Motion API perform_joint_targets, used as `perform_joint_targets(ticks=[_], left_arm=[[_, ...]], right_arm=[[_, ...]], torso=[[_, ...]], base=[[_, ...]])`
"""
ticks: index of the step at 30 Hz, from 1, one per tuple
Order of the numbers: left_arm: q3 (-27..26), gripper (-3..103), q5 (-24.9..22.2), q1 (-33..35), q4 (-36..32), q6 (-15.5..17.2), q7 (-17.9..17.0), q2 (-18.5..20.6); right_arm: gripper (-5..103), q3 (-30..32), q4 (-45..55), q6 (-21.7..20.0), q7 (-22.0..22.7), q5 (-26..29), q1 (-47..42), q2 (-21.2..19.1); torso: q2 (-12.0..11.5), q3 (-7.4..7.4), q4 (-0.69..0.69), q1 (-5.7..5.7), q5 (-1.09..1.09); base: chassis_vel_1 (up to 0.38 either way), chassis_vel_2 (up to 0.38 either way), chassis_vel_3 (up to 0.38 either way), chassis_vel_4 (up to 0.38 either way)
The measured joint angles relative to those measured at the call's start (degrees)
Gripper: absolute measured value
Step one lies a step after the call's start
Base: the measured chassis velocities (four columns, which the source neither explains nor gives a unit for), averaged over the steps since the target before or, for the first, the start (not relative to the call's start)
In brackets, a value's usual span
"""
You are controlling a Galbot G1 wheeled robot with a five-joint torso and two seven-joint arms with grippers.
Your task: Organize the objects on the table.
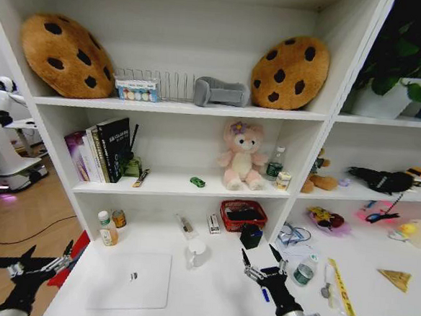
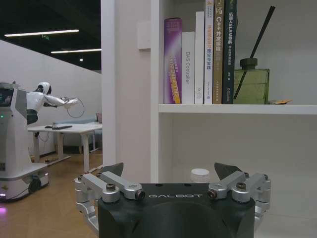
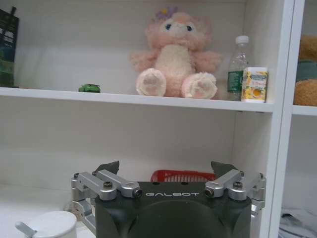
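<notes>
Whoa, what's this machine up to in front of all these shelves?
It is a two-armed robot facing a cluttered white desk under shelves, and it holds nothing yet. Its right gripper hovers open above the desk, near a white mug and a blue pen. Its left gripper is open too, out past the desk's left edge. A closed silver laptop lies on the desk between them. A tiny green toy car sits on the shelf above.

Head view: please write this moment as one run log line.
left gripper: open, beside table | right gripper: open, above table | laptop: closed
</notes>
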Motion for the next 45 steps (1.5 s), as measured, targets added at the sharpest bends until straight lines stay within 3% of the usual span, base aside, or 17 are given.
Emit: perform_joint_targets(ticks=[2,4,12,14,16,17,22,25,34,36,39,40,45], left_arm=[[0.1,100,0.0,0.0,0.2,-0.1,0.0,0.1],[0.3,100,0.2,0.1,0.5,-0.2,0.0,0.3],[0.4,100,0.2,0.0,0.8,-0.3,0.0,0.5],[0.5,100,0.4,-0.2,1.1,-0.3,0.0,0.7],[0.5,100,0.4,-0.1,1.2,-0.3,0.0,0.7],[0.5,100,0.5,0.2,1.5,-0.5,0.0,0.8],[0.2,100,0.3,0.3,1.8,-0.8,0.1,0.7],[0.1,100,-0.1,-0.1,1.5,-0.5,0.1,0.6],[0.7,100,0.1,-0.5,1.5,-0.2,0.1,0.5],[0.8,100,0.2,-0.5,1.6,-0.2,0.1,0.4],[0.8,100,0.2,-0.5,1.7,-0.2,0.1,0.4],[0.7,100,0.2,-0.4,1.9,-0.3,0.1,0.5],[0.5,100,0.3,-0.3,2.0,-0.3,0.1,0.5]], right_arm=[[100,0.3,0.0,-1.9,0.9,1.3,0.2,-0.2],[100,1.0,0.3,-7.1,3.2,5.0,0.6,-0.9],[100,1.5,0.4,-11.8,5.2,8.1,1.0,-1.7],[100,1.6,0.3,-16.1,7.3,12.1,1.7,-2.4],[100,1.6,0.3,-17.3,7.8,13.5,1.9,-2.7],[100,1.4,0.5,-20.6,9.4,16.8,2.9,-3.2],[100,1.7,0.8,-26.1,12.2,23.1,5.1,-4.7],[100,2.6,1.1,-31.8,14.8,30.8,7.6,-6.2],[100,4.4,1.5,-41.4,19.5,40.8,11.9,-8.7],[100,5.3,1.1,-45.1,21.3,44.6,13.5,-9.5],[100,5.6,0.5,-47.1,22.4,47.5,14.7,-10.0],[100,5.6,-0.1,-48.9,24.0,51.2,16.0,-10.2],[100,5.1,-2.2,-49.9,25.6,56.8,18.7,-10.3]], torso=[[0.0,0.00,0.00,0.00,0.00],[0.0,0.00,0.00,0.00,0.00],[0.0,0.00,0.00,0.00,0.00],[0.0,0.00,0.00,0.00,0.00],[0.0,0.00,-0.01,0.00,0.00],[0.0,0.00,-0.01,0.00,0.01],[0.0,0.00,0.00,0.00,0.00],[0.0,0.00,0.00,0.00,0.01],[0.0,0.00,0.00,0.00,0.00],[0.0,0.00,0.00,0.00,0.00],[0.0,0.00,-0.01,0.00,0.00],[0.0,0.01,-0.01,0.00,0.00],[0.0,0.00,0.00,0.00,0.01]], base=[[0.000,0.000,0.000,0.000],[0.000,0.000,0.000,0.000],[0.000,0.000,0.000,0.000],[0.000,0.000,0.000,0.000],[0.000,0.000,0.000,0.000],[0.000,0.000,0.000,0.000],[0.000,0.000,0.000,0.000],[0.000,0.000,0.000,0.000],[0.000,0.000,0.000,0.000],[0.000,0.000,0.000,0.000],[0.000,0.000,0.000,0.000],[0.000,0.000,0.000,0.000],[0.000,0.000,0.000,0.000]])
